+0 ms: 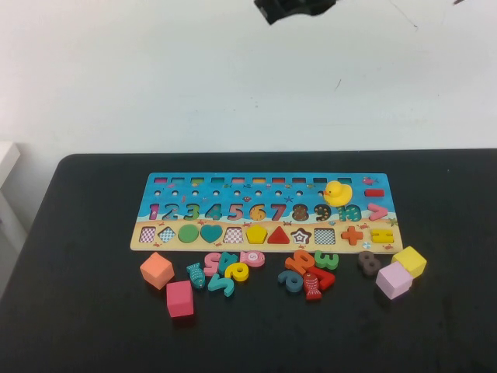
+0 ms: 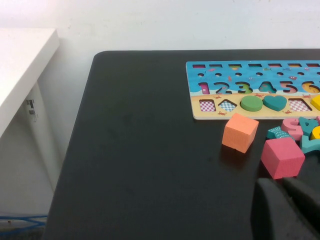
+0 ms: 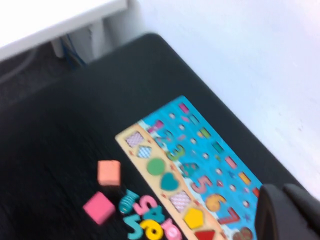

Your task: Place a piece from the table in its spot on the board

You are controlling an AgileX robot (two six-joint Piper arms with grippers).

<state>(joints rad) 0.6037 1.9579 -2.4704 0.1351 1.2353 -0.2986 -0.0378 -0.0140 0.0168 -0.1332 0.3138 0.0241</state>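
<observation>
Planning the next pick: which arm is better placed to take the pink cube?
Left. The left gripper hangs above the table near the pink cube; the right gripper, shut, hangs high above the board.

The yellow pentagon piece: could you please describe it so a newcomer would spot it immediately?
Find the long beach-print board on the black table. Along its tan bottom row, the yellow pentagon piece sits seated, between a checkered empty slot and the red triangle. It is flat, unlike the yellow cube.
</observation>
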